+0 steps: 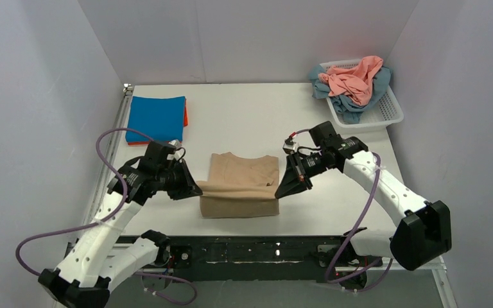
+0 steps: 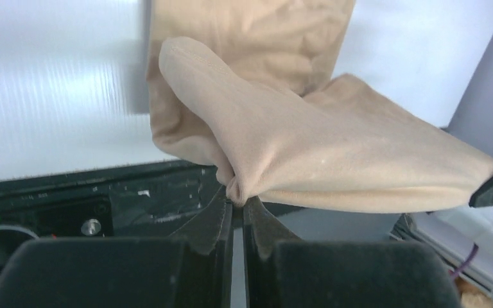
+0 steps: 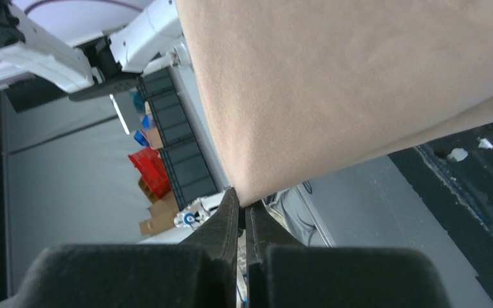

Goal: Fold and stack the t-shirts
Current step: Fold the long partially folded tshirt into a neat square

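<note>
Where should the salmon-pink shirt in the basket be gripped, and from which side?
Probably from above, pinching a raised fold at the top of the salmon-pink shirt. It lies crumpled on the teal shirt in the white basket, whose walls block side approaches.

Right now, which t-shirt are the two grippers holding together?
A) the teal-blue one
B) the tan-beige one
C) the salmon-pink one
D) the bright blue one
B: the left gripper and the right gripper each pinch one side of the tan-beige t-shirt. The blue t-shirt lies folded at the far left, and the salmon-pink t-shirt is in the basket.
</note>
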